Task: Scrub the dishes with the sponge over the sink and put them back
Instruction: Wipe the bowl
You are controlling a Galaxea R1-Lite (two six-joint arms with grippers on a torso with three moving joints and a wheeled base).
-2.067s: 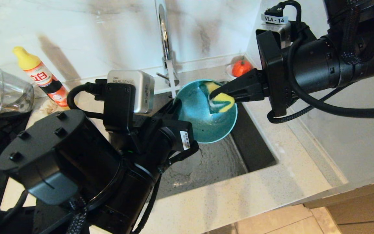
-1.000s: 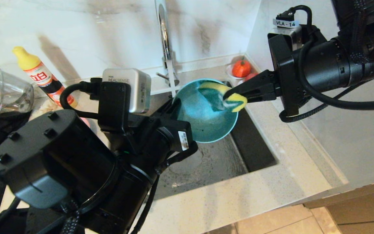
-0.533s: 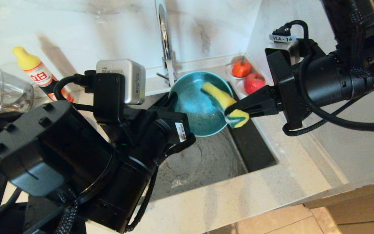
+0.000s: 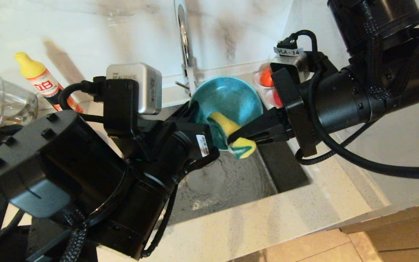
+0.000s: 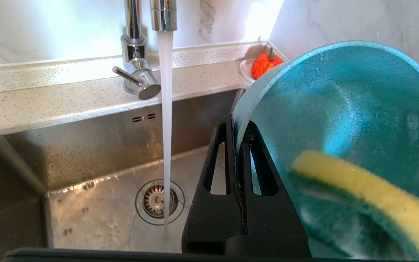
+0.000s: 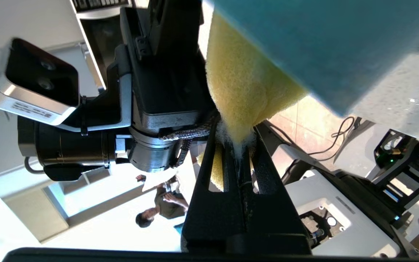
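A teal-blue bowl (image 4: 227, 98) hangs tilted over the steel sink (image 4: 231, 182), its open side facing the right arm. My left gripper (image 4: 192, 109) is shut on the bowl's rim, one finger inside and one outside, which the left wrist view confirms at the gripper (image 5: 235, 122) and bowl (image 5: 340, 109). My right gripper (image 4: 233, 138) is shut on the yellow-and-green sponge (image 4: 244, 151), which presses against the bowl's lower inside edge. In the right wrist view the sponge (image 6: 242, 83) bulges out of the gripper (image 6: 235, 131) against the bowl (image 6: 322, 43). The plates are out of view.
Water runs from the chrome faucet (image 5: 133, 54) onto the drain strainer (image 5: 158, 200). A yellow-capped bottle (image 4: 44, 85) and a glass jug (image 4: 11, 100) stand at the back left. Red fruit (image 5: 264, 63) lies in a small dish at the back right corner. The stone counter (image 4: 267, 225) borders the sink.
My right gripper has swept the sponge from the bowl's upper right rim down to its lower edge. The left gripper has kept its hold and lifted the bowl slightly.
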